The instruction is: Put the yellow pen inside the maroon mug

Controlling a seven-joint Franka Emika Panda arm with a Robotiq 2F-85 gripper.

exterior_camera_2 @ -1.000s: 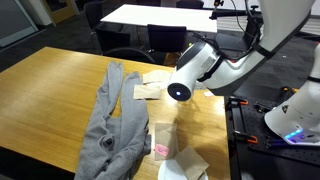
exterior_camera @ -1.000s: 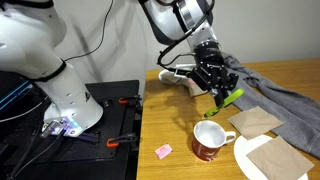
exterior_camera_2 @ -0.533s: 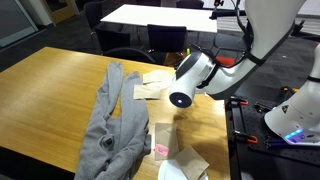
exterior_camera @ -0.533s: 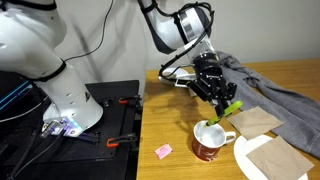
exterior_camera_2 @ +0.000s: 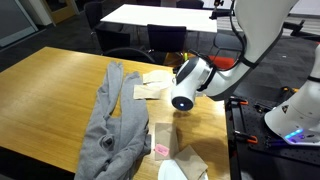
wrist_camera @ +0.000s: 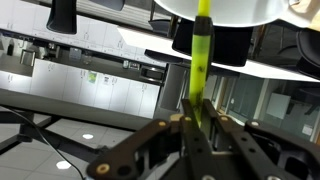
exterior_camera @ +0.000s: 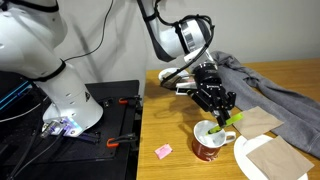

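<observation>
My gripper (exterior_camera: 219, 104) is shut on the yellow pen (exterior_camera: 230, 115), which sticks out tilted just above the rim of the maroon mug (exterior_camera: 208, 142). The mug stands on the wooden table near its front edge, white inside, handle to the right. In the wrist view the pen (wrist_camera: 200, 60) runs straight up between my shut fingers (wrist_camera: 196, 128), its far end at the mug's white opening (wrist_camera: 215, 8). In an exterior view my gripper's body (exterior_camera_2: 186, 85) hides the mug.
A grey cloth (exterior_camera: 265, 85) lies across the table, also seen in an exterior view (exterior_camera_2: 112, 125). Brown paper napkins (exterior_camera: 255, 120) and a white plate (exterior_camera: 268, 160) sit right of the mug. A small pink object (exterior_camera: 163, 150) lies to its left.
My gripper has moved down and toward the mug with the pen. The pen's end has come down to just above the mug's rim.
</observation>
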